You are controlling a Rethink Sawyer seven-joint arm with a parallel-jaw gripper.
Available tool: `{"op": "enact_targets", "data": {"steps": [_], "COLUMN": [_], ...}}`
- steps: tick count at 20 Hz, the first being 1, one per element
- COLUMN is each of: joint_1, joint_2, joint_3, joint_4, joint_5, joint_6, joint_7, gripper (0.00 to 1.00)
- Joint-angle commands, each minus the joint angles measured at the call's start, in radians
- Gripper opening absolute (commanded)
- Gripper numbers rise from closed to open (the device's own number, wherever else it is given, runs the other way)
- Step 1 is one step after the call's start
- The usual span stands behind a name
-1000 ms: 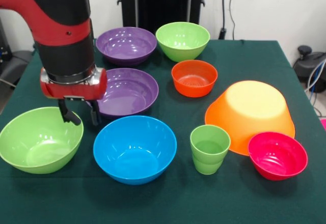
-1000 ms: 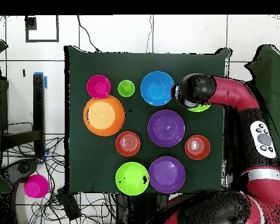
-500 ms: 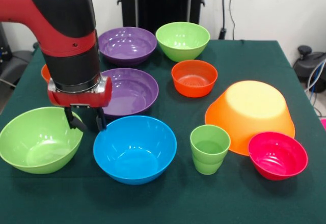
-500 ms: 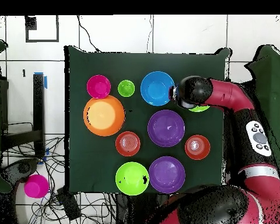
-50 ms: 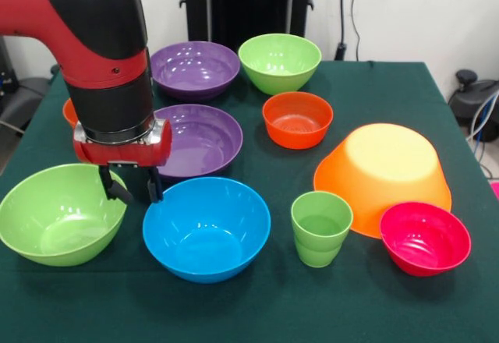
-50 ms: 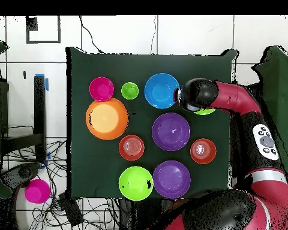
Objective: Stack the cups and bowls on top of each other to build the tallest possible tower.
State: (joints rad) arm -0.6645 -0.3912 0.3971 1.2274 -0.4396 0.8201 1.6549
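You see a dark green tabletop (image 5: 327, 312) before a white wall (image 5: 405, 8). The hand (image 5: 131, 186), fingers slightly spread (holding nothing), hangs between the lime bowl (image 5: 58, 212) and glossy blue bowl (image 5: 207, 226).

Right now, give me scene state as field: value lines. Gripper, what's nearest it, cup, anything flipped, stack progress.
gripper: gripper open, empty, low between two bowls
nearest left in front view: lime green bowl, upright
nearest right in front view: blue bowl, upright
cup: light-green cup upright, between the blue bowl and the pink-red bowl
flipped: large orange bowl, upside down
stack progress: none, nothing stacked yet
half hidden: small orange-red bowl behind the arm
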Motion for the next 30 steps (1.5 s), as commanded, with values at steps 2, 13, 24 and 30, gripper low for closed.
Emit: {"op": "enact_targets", "data": {"steps": [2, 13, 24, 30], "joint_1": [0.030, 0.034, 0.018, 0.029], "joint_2": [-0.062, -0.085, 0.065, 0.095], "joint_3": [0.042, 0.036, 0.023, -0.004], "joint_4": [-0.006, -0.035, -0.026, -0.022], "joint_5": [-0.062, -0.070, -0.132, -0.175], "joint_6": [0.095, 0.134, -0.111, -0.187], "joint_7": [-0.232, -0.249, -0.167, -0.127], "gripper": [1.00, 1.00, 1.00, 1.00]}}
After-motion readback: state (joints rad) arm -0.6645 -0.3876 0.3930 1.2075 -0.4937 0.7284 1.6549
